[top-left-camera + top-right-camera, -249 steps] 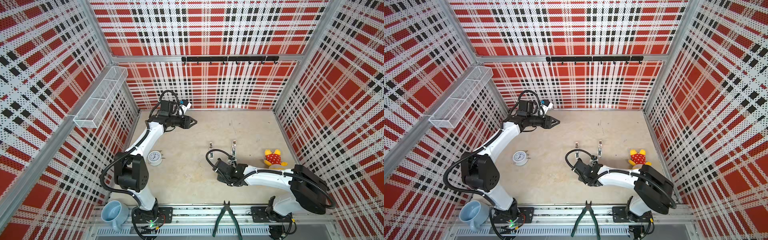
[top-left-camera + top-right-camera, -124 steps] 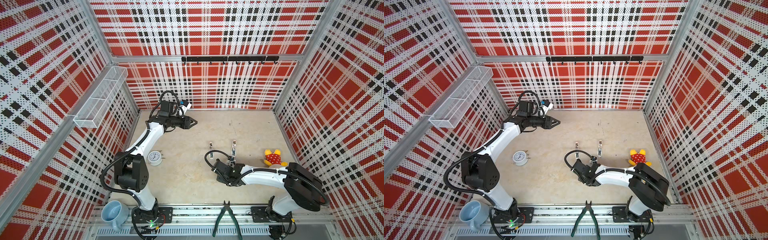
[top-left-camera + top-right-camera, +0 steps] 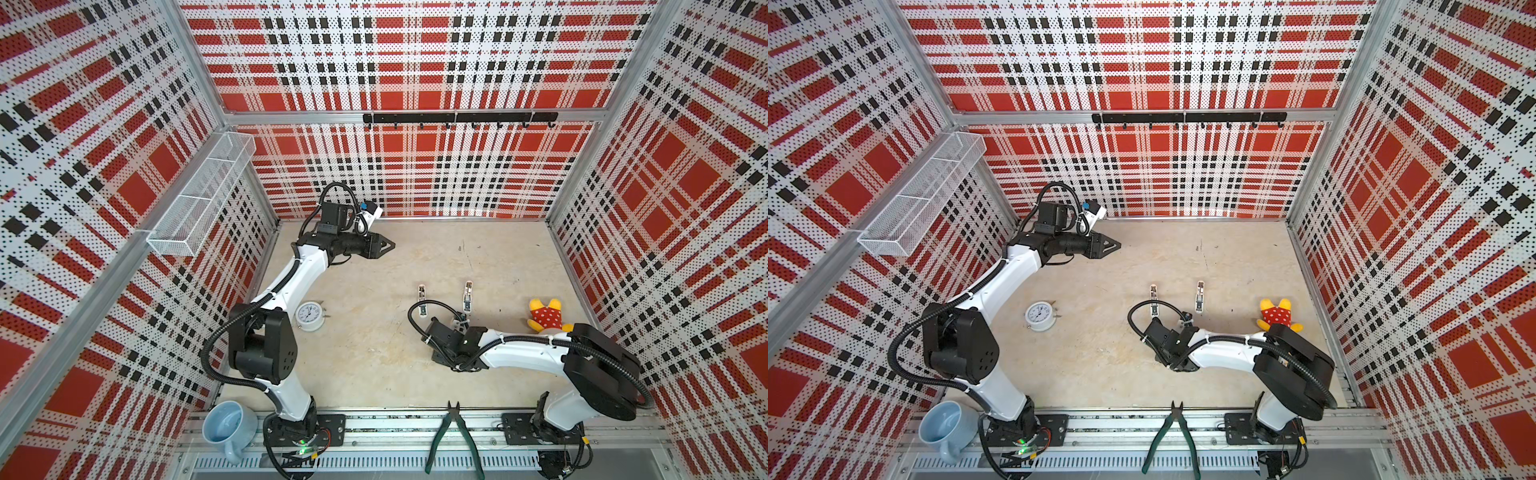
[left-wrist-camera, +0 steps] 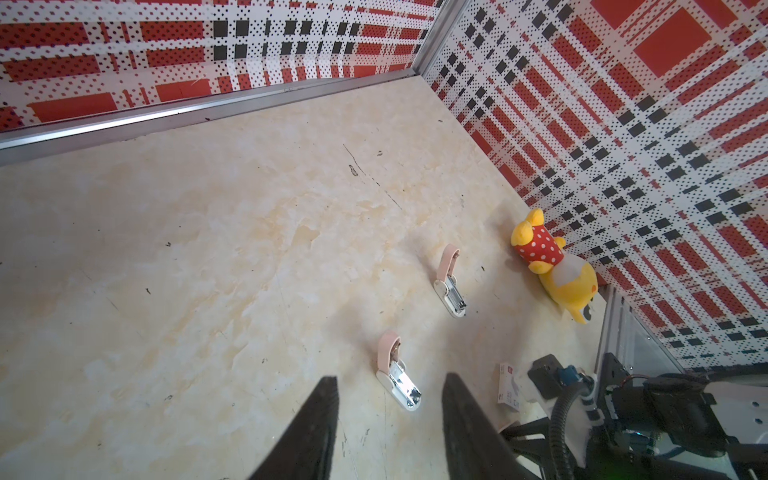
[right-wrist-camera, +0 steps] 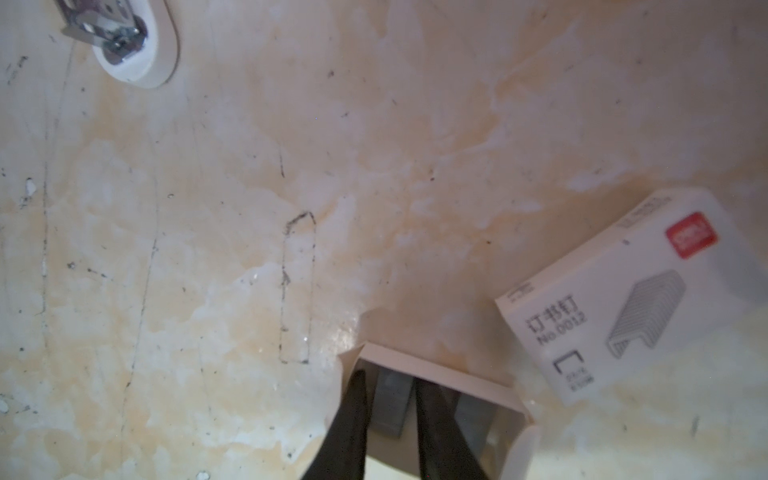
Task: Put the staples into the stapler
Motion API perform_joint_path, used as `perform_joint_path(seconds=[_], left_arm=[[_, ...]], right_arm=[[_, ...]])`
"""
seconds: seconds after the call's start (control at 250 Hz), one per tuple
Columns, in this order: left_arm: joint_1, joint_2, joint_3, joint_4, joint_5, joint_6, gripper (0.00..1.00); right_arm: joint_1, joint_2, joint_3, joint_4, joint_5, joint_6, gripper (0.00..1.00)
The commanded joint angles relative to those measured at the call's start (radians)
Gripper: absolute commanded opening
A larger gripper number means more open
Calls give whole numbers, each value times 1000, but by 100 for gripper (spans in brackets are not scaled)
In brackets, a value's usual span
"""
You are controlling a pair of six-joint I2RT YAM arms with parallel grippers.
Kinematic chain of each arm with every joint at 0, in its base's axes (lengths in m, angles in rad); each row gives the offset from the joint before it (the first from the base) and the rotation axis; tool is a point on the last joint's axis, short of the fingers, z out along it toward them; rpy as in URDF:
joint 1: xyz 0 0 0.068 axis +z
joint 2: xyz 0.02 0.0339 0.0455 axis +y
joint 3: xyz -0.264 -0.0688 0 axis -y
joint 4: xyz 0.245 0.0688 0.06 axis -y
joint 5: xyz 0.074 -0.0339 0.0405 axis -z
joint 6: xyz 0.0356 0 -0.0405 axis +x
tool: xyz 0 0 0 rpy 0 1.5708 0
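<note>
Two pink-and-white staplers lie open on the table, one (image 3: pixel 422 296) left of the other (image 3: pixel 467 297); the left wrist view shows them too (image 4: pixel 397 374) (image 4: pixel 451 282). In the right wrist view my right gripper (image 5: pixel 390 376) reaches down into a white cardboard tray (image 5: pixel 436 370). Its jaws are closing on a grey strip of the staples (image 5: pixel 390 405), and a second strip (image 5: pixel 469 411) lies beside it. The white sleeve with a red mark (image 5: pixel 623 299) lies next to the tray. My left gripper (image 3: pixel 390 245) hangs open and empty at the back left.
A white alarm clock (image 3: pixel 308 316) lies by the left arm. A yellow plush toy (image 3: pixel 544 316) sits by the right wall. Green pliers (image 3: pixel 453 440) and a blue mug (image 3: pixel 228 428) rest on the front rail. A wire basket (image 3: pixel 199 203) hangs on the left wall.
The right arm's elbow has shifted a little to the left while its gripper stays over the same spot. The left arm has not moved.
</note>
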Motion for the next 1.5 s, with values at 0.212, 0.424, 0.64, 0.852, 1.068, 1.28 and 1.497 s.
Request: perform_joint_path(seconds=[0.212, 0.424, 0.64, 0.852, 1.068, 1.28, 1.497], left_arm=[[13, -48, -15, 18, 18, -9, 45], [24, -60, -27, 9, 18, -6, 45], [37, -69, -35, -8, 14, 3, 45], [40, -75, -36, -17, 7, 4, 45], [40, -73, -22, -24, 3, 3, 45], [33, -72, -24, -23, 0, -1, 45], [30, -75, -22, -25, -3, -2, 45]], right_arm=[[-2, 51, 48, -9, 19, -31, 20], [-1, 75, 68, -13, 12, -84, 18], [4, 99, 98, -35, 4, -149, 18], [8, 133, 117, -66, 18, -159, 25], [9, 153, 126, -72, 27, -158, 21], [10, 135, 105, -61, 38, -155, 17], [12, 109, 101, -61, 50, -172, 13]])
